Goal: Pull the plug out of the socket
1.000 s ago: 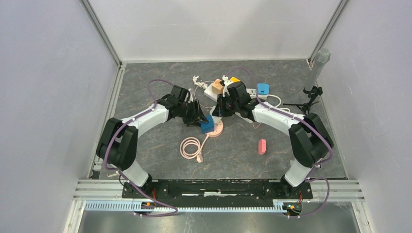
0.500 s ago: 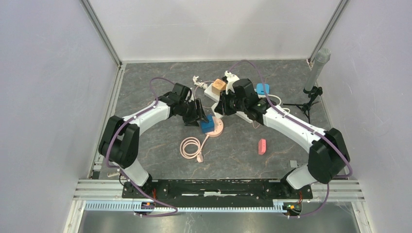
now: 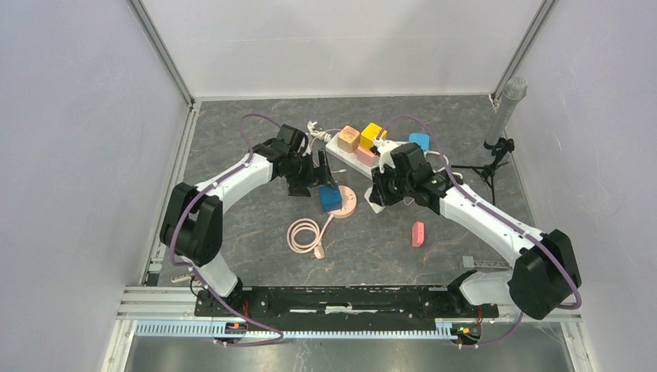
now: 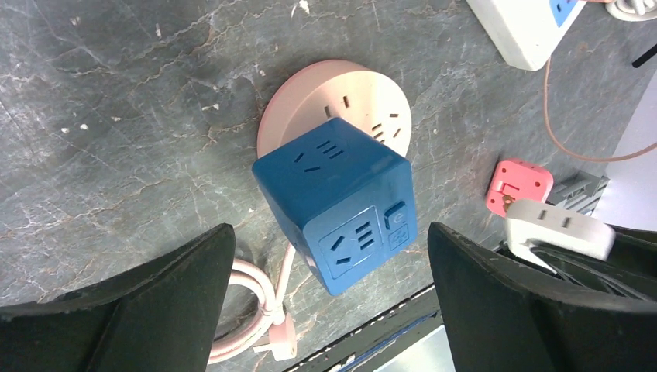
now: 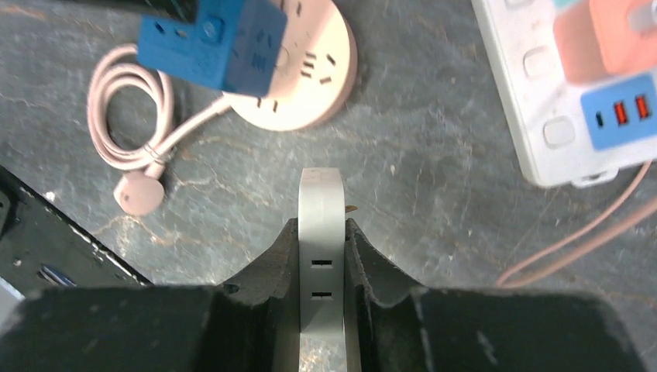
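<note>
Blue cube [image 4: 341, 209] inside spread left end effector [image 4: 329, 232], gap either side; power strip [image 4: 519, 31] blocks beyond.

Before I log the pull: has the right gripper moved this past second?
Yes: the right gripper, shut on a white plug, drew nearer, away from the white power strip.

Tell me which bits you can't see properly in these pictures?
White plug: right wrist view, its back end is hidden between the right pincer's fingers.
Pink socket: left wrist view, the blue cube covers part of it.
White power strip: left wrist view, cut off by the top edge.
</note>
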Available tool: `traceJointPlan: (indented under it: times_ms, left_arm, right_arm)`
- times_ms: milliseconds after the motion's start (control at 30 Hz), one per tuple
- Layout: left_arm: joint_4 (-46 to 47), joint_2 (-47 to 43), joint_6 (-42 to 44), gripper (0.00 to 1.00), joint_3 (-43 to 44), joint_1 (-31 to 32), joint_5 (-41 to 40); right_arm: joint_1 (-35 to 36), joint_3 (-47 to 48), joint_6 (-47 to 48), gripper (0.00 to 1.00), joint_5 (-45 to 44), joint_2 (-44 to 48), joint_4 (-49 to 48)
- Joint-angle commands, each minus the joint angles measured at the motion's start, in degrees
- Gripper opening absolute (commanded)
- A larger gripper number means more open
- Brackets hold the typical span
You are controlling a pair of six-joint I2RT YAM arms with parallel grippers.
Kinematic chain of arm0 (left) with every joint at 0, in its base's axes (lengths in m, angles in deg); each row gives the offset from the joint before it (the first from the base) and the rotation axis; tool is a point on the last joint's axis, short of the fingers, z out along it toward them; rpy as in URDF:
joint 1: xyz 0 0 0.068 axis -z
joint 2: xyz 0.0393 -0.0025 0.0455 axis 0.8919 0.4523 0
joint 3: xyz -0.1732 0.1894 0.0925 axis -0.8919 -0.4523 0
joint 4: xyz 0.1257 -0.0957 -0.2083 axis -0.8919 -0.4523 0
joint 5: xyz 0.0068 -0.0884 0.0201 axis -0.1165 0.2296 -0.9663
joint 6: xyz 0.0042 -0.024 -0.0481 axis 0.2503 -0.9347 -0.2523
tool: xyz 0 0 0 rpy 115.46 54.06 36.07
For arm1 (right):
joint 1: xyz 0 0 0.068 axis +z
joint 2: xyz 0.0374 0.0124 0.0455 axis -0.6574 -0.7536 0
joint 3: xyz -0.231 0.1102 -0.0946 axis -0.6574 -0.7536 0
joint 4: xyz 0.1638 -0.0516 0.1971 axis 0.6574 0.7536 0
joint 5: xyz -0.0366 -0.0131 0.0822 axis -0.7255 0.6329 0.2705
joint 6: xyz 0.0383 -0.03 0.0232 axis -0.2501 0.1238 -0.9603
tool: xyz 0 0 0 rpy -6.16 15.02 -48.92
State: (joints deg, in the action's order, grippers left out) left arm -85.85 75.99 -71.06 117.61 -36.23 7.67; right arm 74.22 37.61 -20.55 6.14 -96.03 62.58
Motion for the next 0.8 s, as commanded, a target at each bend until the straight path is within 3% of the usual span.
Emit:
traceJointPlan:
  times_ms: [0,167,500,767]
  left_arm:
    - [-0.3,-2.2,2.0,1.0,2.6,0.2,0.8]
    - [1.1,-3.9,0.7,1.0,1.4,0.2,0.3]
    - [2.5,-6.8,-1.2,1.0,-1.5,0.2,-0.7]
    - [2.5,-7.7,-1.8,1.0,-2.6,0.2,-1.0]
  right_arm:
    - [-0.6,-3.5,-1.5,0.0,-2.2,3.4,3.3]
    - [-0.6,-6.4,-9.9,0.0,-11.1,4.9,7.3]
    - [-0.5,-16.6,-17.4,0.01,-15.6,9.8,2.8]
    - [-0.5,-20.6,-20.3,0.19,-15.6,8.8,-1.0]
